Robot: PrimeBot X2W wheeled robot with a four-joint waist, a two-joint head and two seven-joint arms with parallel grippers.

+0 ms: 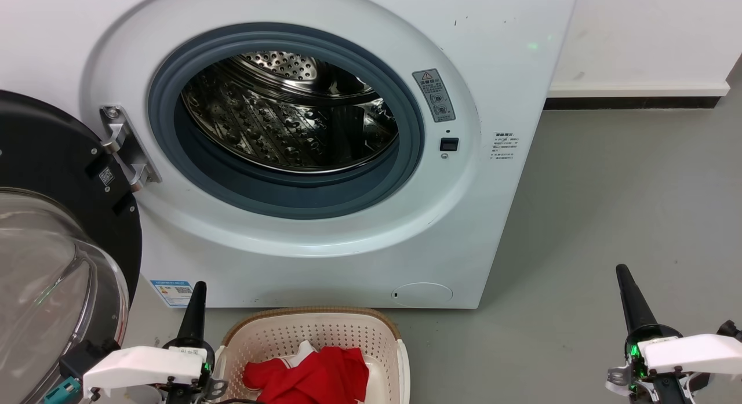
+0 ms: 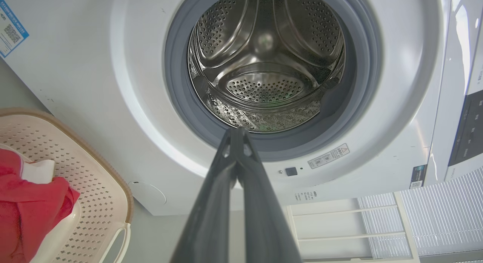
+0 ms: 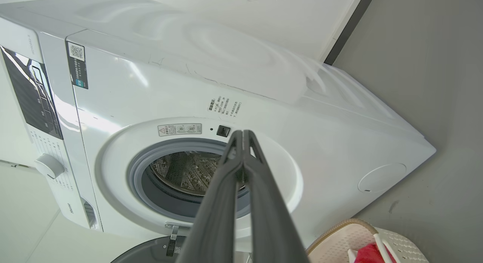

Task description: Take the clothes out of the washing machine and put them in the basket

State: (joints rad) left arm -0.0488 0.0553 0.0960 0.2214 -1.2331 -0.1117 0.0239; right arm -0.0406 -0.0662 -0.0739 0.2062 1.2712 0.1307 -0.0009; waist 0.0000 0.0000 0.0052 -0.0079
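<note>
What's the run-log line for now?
white front-loading washing machine: door open | red fabric clothes: in cream perforated basket | left pincer: shut | right pincer: shut

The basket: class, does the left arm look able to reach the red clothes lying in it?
Probably yes: the left end effector is beside the basket, whose open top leaves the clothes uncovered; nothing stands between.

At the right of your head view you have grey floor (image 1: 626, 207) running back to a white wall (image 1: 649, 33). A white skirting board (image 1: 637, 91) with a black strip (image 1: 632, 102) under it lines the joint. In your left wrist view, a white railed frame (image 2: 339, 225) sits beside pale slatted panels (image 2: 437, 214).
</note>
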